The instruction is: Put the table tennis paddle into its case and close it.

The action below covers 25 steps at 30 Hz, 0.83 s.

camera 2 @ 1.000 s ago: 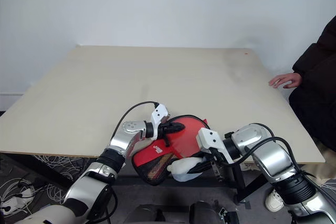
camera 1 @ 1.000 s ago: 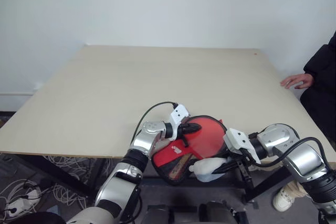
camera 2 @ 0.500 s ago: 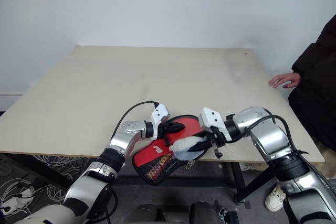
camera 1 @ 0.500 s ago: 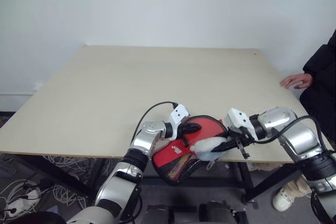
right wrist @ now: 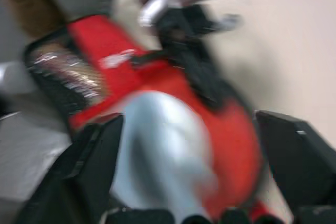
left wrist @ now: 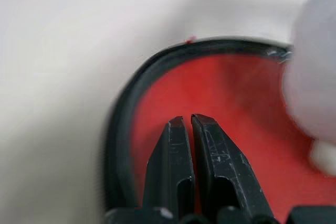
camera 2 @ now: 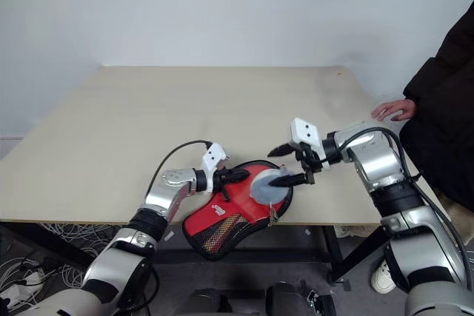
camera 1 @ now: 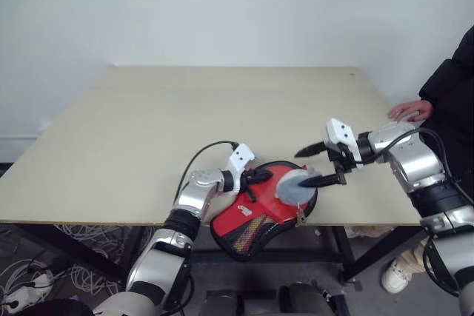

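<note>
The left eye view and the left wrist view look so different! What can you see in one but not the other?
Left eye view alone: the person's hand resting on the table's far right edge, the right hand with its fingers spread wide, and the case's mesh end hanging off the table.

Left wrist view alone: the left hand's fingers, almost together, close up.

Both: the case, a pale grey-blue round object on it, and the table.

Your two head views look forward and down over the surface (camera 1: 148, 123) from behind both arms, and they share almost the same scene. Your left wrist view sits very close over the case (left wrist: 220, 93), looking along its fingers (left wrist: 173, 156). Your right wrist view faces that same case from the opposite side.
</note>
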Tool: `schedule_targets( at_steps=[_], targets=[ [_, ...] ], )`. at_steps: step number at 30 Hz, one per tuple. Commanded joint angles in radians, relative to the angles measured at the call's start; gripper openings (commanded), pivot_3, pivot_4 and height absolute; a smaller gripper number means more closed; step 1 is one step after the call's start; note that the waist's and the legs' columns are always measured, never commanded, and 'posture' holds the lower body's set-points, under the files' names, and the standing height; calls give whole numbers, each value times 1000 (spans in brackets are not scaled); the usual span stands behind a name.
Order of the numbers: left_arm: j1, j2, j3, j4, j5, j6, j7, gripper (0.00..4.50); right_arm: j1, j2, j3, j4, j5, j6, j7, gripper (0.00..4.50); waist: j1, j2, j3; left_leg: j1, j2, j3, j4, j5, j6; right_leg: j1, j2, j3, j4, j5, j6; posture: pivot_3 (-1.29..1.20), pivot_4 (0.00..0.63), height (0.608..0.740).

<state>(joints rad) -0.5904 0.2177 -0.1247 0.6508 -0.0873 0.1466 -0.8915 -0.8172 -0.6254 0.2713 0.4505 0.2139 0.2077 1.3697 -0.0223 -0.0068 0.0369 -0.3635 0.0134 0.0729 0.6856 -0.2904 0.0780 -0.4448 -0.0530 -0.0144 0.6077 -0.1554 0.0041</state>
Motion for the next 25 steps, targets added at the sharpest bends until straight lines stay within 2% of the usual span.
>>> schedule_targets(
  at_steps=[1,6,11,13,19,25],
  targets=[
    [38,62,82,-134,-43,51,52,1172,-105,55,-74,179,-48,-71,-159,4500,-5,0,0,0,0,1,-1,0,0,0,0,1,0,0,0,0,0,740],
    [164,105,184,-361,-116,150,128,2485,-125,117,-125,307,-81,-101,-318,4500,-2,0,0,-3,-1,1,-2,-1,-2,-3,-2,1,-1,4,-5,0,0,740],
    [300,76,346,-581,-197,236,319,3652,-85,201,-215,334,-93,-140,-609,4500,-1,1,0,-18,-4,1,-1,-2,-2,-17,-11,1,1,7,-6,0,0,740],
    [345,51,413,-653,-240,264,392,3652,-69,235,-249,326,-88,-132,-699,4500,1,1,0,-19,-4,0,-1,-3,-7,-17,-13,0,0,7,-6,0,0,740],
    [460,6,525,-790,-303,295,537,3652,-26,321,-313,297,-73,-115,-860,4500,-2,1,0,-18,-6,0,-1,-4,-5,-16,-13,-2,0,7,-6,0,0,740],
    [594,-27,497,-841,-288,291,584,3652,13,384,-326,275,-69,-93,-904,4500,-4,1,0,-14,-5,2,-1,-3,-3,-12,-9,0,0,7,-6,0,0,740]
  ],
)
